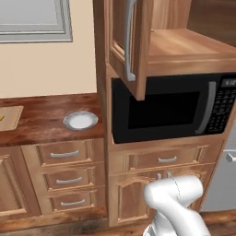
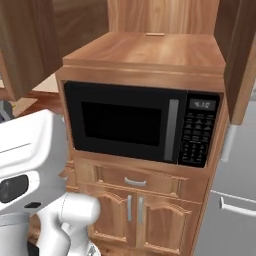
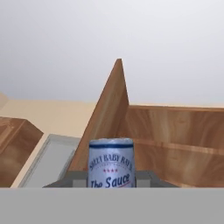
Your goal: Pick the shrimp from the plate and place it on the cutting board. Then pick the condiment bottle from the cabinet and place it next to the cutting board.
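Claw [image 3: 111, 180] pinching the condiment bottle [image 3: 110, 162] between its fingers, open cabinet [image 3: 175, 140] standing behind, plate [image 1: 80, 120] lying on the desk [image 1: 46, 117]

White plate [image 1: 80, 120] with grey rim on dark reddish-brown counter [image 1: 41, 115]; black microwave [image 1: 170, 107]; medium-brown cabinet [image 1: 129, 41].

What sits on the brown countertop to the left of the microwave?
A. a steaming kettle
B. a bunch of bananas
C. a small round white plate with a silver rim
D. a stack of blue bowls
C: in the left base view a small round plate with a white centre and a silvery rim lies on the countertop, left of the microwave.
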### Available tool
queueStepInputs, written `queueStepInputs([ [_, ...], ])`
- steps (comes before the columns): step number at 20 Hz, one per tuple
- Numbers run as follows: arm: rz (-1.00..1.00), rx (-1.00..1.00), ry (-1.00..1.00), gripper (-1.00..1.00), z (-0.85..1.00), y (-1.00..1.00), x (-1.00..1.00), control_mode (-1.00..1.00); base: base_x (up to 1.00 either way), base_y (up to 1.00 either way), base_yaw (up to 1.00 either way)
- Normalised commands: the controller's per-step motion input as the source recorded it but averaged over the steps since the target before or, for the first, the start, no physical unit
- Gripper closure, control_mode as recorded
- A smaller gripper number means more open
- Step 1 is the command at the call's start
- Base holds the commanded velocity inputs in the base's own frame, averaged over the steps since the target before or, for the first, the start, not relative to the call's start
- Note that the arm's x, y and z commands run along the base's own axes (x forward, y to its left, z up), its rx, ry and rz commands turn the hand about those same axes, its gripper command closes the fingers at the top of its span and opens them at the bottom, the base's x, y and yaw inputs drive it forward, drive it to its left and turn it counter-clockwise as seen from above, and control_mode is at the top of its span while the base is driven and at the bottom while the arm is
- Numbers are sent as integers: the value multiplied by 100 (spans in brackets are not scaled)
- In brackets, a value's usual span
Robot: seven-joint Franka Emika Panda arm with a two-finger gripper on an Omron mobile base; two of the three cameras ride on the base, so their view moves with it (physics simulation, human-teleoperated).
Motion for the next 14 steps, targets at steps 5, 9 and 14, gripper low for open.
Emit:
queueStepInputs([
  [5, 0, 0, 0, 100, 0, 0, 0, 100, -18, 34, 0],
  [9, 0, 0, 0, 100, 0, 0, 0, 100, -9, 54, 0],
  [14, 0, 0, 0, 100, 0, 0, 0, 100, -12, 59, 0],
])
